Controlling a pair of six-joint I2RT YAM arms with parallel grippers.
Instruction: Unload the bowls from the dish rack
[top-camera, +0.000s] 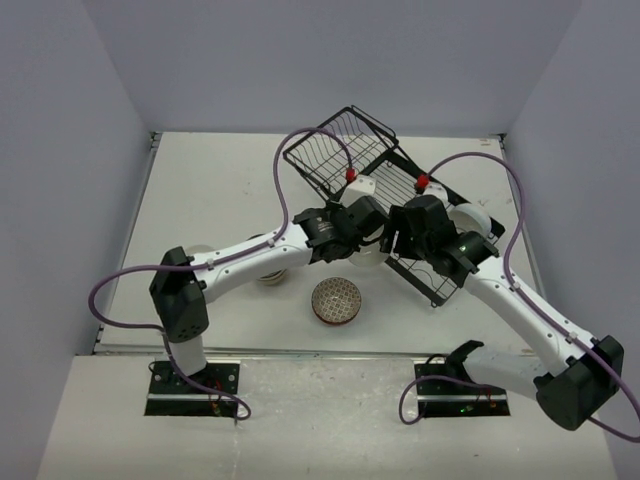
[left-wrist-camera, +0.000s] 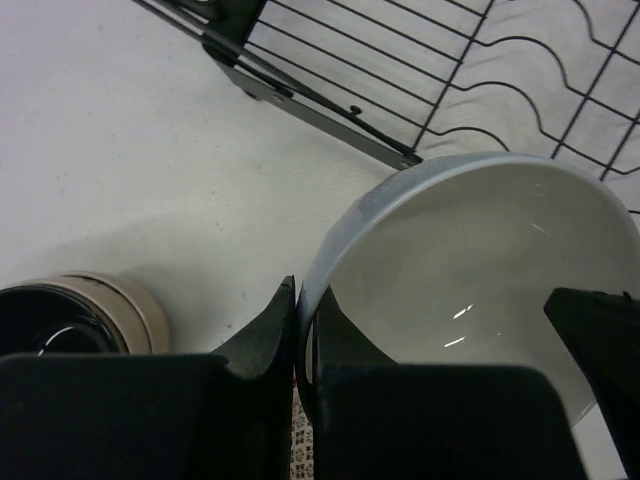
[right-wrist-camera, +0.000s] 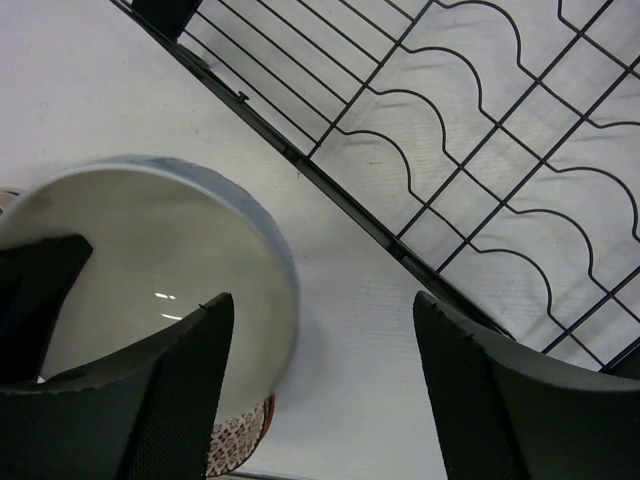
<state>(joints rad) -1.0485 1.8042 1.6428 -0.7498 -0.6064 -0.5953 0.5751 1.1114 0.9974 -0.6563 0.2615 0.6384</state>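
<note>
The left gripper (left-wrist-camera: 303, 300) was clamped on the rim of a pale bowl (left-wrist-camera: 470, 280), one finger inside and one outside, as two robot arms met over a white table (top-camera: 200, 200). The right gripper (right-wrist-camera: 322, 300) stood with its jaws apart. One finger hung over the bowl's glossy inside and the other was well clear of its wall, above bare table.

The overhead camera placed the pale bowl off the black wire dish rack (top-camera: 400, 190), just beside the rack's near edge and between the two wrists. Most of the bowl was hidden there under the grippers. Only the wrist cameras showed the grip itself.

The left wrist view showed a tan bowl (left-wrist-camera: 90, 315) with a black inside, sitting on the table to the left, apart from the held bowl. From above, that bowl was largely covered by the left arm.

A brown patterned bowl (top-camera: 337, 300) sat in the open nearer the arm bases. The right wrist view caught only a sliver of it below the pale bowl. No view showed whether the pale bowl touched the table.
</note>
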